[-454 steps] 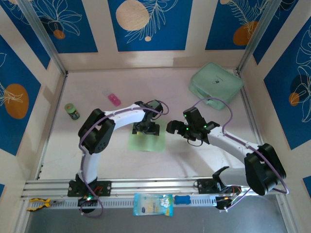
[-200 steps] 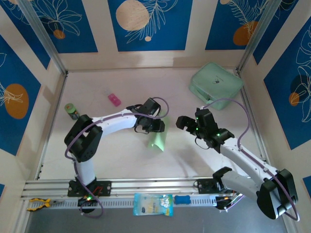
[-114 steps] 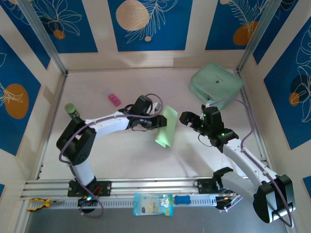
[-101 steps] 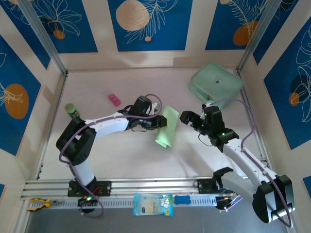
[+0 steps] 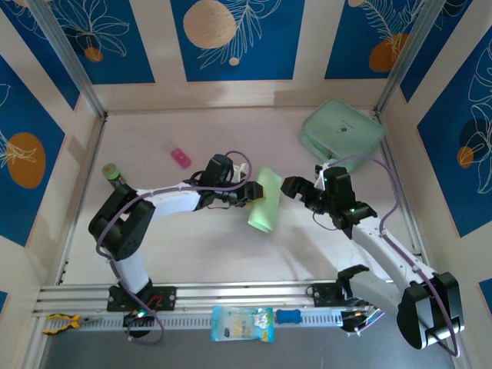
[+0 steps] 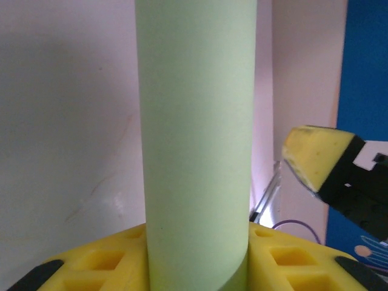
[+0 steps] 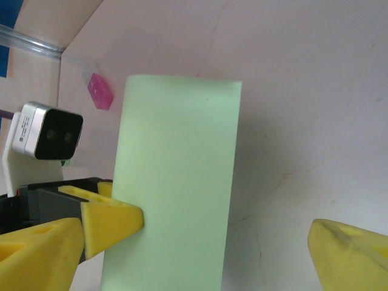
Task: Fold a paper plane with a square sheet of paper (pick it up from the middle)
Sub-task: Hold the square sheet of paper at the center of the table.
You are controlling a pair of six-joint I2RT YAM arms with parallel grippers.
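Left gripper pinched on the bowed paper sheet, held aloft; right gripper wide, just short of its edge. Could crumple or slip free if squeezed off-centre.

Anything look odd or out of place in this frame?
The square sheet of paper is off the table, pinched by the left gripper and bowed into a curl instead of lying flat. The open right gripper is beside it. Nothing looks spilled or torn.
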